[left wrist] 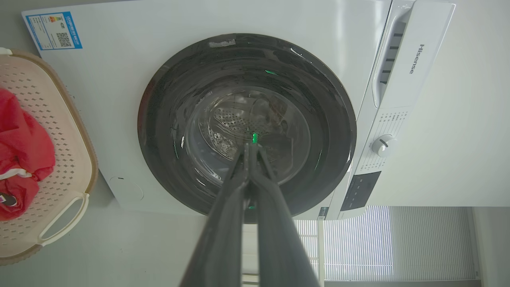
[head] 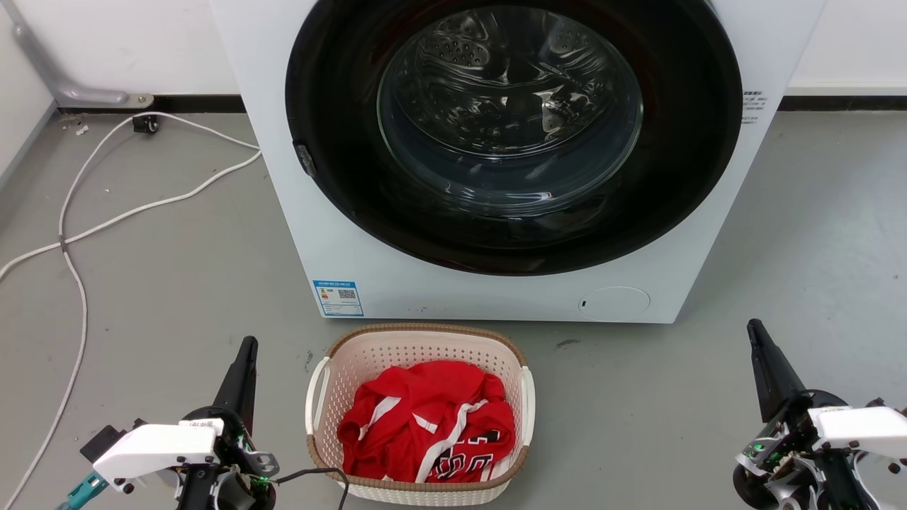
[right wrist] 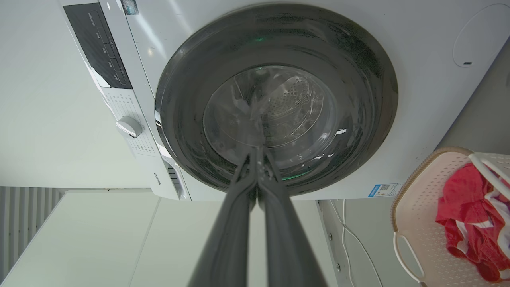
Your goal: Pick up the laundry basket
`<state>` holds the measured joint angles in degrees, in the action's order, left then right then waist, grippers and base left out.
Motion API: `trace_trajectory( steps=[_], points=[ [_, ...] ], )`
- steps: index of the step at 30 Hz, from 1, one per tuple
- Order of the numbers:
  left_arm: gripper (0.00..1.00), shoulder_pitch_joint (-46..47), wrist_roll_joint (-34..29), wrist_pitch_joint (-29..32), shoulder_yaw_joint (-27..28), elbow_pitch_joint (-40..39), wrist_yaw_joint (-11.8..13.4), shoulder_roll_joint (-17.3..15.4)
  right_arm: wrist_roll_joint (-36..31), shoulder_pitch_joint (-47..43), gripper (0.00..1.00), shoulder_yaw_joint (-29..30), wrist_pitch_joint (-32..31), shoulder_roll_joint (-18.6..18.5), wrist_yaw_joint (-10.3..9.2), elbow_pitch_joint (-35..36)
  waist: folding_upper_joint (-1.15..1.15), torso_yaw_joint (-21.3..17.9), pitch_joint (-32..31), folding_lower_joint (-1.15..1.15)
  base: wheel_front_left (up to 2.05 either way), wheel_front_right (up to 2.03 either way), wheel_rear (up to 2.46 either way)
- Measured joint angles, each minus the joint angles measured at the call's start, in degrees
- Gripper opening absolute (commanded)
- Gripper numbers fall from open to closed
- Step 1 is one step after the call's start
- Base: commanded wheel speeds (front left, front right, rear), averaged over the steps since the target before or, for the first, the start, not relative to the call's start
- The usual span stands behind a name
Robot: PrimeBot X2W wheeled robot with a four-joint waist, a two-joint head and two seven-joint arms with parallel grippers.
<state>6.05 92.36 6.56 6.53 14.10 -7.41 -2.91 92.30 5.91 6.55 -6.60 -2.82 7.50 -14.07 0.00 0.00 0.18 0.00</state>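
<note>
Plainly the laundry basket (head: 425, 331) sits on the grey floor (head: 177, 283) just in front of the washing machine (head: 354, 234), between the two grippers and touching neither. The left gripper (head: 248, 347) and right gripper (head: 755, 331) each have their fingers pressed together, holding nothing. Thin perforated plastic with one red garment (head: 425, 421) inside should be light yet slightly flexible. The white side handles (head: 527, 404) look like the surest holds.

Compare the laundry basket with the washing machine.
The laundry basket is far smaller than the washing machine. The basket is cream perforated plastic with a brown rim; the machine is white with a dark round door. The basket is open-topped, holding a red garment; the machine's door is shut. Both stand on the grey floor.
</note>
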Motion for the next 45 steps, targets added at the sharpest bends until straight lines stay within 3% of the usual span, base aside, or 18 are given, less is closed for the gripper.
trace_trajectory(
  steps=[19,20,28,45],
  points=[
    [0.00,0.00,0.00,0.00,0.00,0.00,0.00,0.00,0.00,0.00,0.00,0.01,-0.01,0.00,0.00,0.00,0.00,0.00,0.00,0.01,0.00,0.00,0.00],
    [1.00,-0.01,0.00,0.00,-0.01,0.05,0.00,0.00,0.00,-0.01,1.00,0.00,0.00,0.01,0.00,-0.04,0.00,0.00,0.00,0.01,0.00,0.00,0.00],
    [1.00,-2.20,-1.93,-1.23,-0.56,1.35,0.08,0.25,-2.08,-2.45,1.00,-0.16,1.14,0.27,-0.02,-1.67,0.00,0.00,0.04,0.02,0.00,0.00,0.00],
    [1.00,-2.39,-21.99,-5.64,-3.58,-3.90,4.01,0.22,-25.65,-3.91,1.00,-2.10,5.65,0.29,-0.01,4.03,0.00,-0.05,0.23,0.02,0.00,0.00,0.00]
  ],
)
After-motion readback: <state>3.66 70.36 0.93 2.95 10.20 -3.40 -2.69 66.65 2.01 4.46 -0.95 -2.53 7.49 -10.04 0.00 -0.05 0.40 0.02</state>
